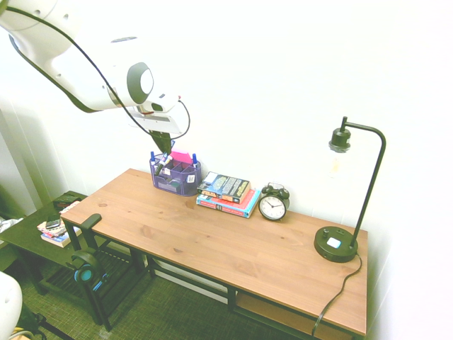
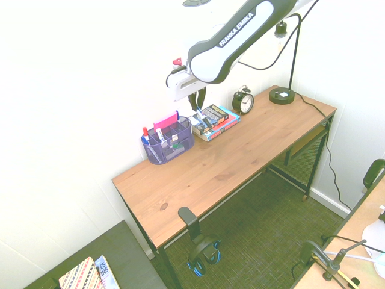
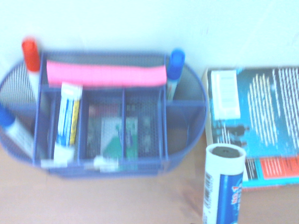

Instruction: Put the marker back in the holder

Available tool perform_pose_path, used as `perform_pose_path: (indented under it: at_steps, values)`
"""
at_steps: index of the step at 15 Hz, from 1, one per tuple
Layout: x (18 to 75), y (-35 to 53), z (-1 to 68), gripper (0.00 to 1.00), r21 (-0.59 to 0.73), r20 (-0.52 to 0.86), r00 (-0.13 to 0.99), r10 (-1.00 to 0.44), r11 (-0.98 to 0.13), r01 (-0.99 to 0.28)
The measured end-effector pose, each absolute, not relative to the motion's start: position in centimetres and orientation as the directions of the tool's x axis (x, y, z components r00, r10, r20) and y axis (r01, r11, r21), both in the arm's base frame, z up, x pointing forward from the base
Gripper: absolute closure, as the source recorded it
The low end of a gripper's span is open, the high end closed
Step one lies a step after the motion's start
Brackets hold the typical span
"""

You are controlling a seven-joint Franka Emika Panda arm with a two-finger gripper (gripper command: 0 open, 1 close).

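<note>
Gripping the marker (image 1: 165, 160), with release into the holder (image 1: 168, 185) left to do.
First exterior: clenched in the fingers (image 1: 162, 144), by the holder. Second exterior: gripped above the table (image 2: 210, 174), against the books (image 2: 217, 121). Wrist: outside the holder's compartments, with pink notes (image 3: 106, 74), red-capped (image 3: 31, 56) and blue-capped pens (image 3: 175, 67) inside.

The gripping hand (image 2: 197, 100) holds the marker (image 2: 205, 118) (tilted, it seems) near the purple holder (image 2: 171, 144).
</note>
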State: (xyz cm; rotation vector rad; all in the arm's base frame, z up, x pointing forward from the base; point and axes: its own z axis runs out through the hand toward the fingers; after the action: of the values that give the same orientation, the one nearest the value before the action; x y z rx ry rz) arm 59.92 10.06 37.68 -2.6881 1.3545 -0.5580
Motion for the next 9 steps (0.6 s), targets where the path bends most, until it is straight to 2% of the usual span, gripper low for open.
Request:
perform_pose_path:
  at_steps: [5,9]
  values:
    - [63.7,8.8,35.1,1.00,-0.397,0.406,0.308,-0.860,-0.470,-0.788]
    - [63.6,11.9,33.4,1.00,-0.436,0.439,0.260,-0.860,-0.457,-0.775]
